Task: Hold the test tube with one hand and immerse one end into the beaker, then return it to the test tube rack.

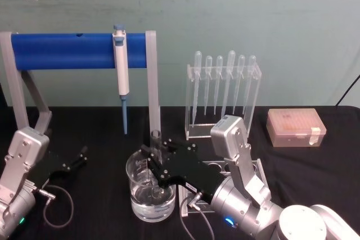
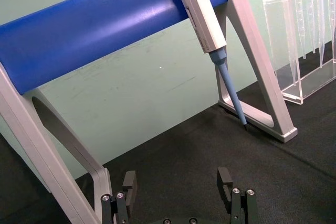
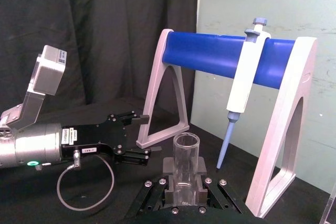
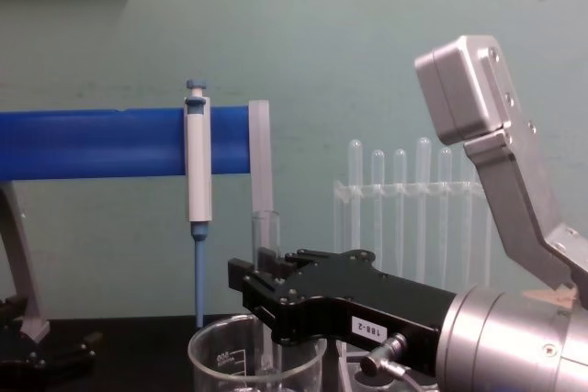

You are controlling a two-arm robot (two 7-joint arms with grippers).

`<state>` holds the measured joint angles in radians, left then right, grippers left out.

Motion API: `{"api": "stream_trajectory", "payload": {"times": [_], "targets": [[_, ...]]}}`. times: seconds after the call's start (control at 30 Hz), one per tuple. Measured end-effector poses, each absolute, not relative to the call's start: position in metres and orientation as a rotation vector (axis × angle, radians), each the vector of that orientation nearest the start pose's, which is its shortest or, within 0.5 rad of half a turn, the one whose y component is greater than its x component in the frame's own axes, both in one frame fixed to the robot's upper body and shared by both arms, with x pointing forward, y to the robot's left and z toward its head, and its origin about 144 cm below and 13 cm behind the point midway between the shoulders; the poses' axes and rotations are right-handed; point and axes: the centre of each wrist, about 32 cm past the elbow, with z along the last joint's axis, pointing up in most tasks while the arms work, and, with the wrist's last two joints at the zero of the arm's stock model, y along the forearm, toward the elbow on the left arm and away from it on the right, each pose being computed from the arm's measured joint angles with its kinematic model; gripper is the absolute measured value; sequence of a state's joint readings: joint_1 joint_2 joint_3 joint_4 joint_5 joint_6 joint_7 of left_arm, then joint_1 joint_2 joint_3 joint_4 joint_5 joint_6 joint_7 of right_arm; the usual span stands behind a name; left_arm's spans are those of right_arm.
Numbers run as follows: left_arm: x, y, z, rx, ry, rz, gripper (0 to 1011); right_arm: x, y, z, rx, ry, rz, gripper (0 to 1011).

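Observation:
My right gripper (image 1: 153, 158) is shut on the test tube (image 1: 156, 139), a clear glass tube held upright with its open rim up. The tube's lower end reaches down inside the beaker (image 1: 135, 172), a wide clear glass with white marks and some liquid at the bottom. In the chest view the tube (image 4: 266, 231) rises above the black right gripper (image 4: 266, 284) and passes down behind the beaker's rim (image 4: 216, 348). The right wrist view shows the tube (image 3: 186, 156) clamped between the fingers (image 3: 169, 169). My left gripper (image 1: 76, 160) rests open at the left of the table, also seen open in its wrist view (image 2: 177, 182).
A blue bar stand (image 1: 62, 50) holds a white-and-blue pipettor (image 1: 121, 66) just behind the beaker. A clear rack of plastic pipettes (image 1: 222, 91) stands behind the right arm. An orange tip box (image 1: 295, 127) sits at the far right.

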<state>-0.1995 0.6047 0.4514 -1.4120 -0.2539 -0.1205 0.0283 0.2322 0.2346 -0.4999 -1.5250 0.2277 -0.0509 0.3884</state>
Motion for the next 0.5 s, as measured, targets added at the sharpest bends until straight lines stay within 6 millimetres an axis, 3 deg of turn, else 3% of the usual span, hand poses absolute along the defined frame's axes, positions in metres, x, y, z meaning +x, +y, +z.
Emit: {"api": "stream_trajectory", "payload": {"times": [0.5], "targets": [[0.4886, 0.3097, 1.1398, 0.304, -0.285, 1.248, 1000, 0.4895, -0.1472, 1.1755, 0.016, -0.135, -0.708, 225]]}}
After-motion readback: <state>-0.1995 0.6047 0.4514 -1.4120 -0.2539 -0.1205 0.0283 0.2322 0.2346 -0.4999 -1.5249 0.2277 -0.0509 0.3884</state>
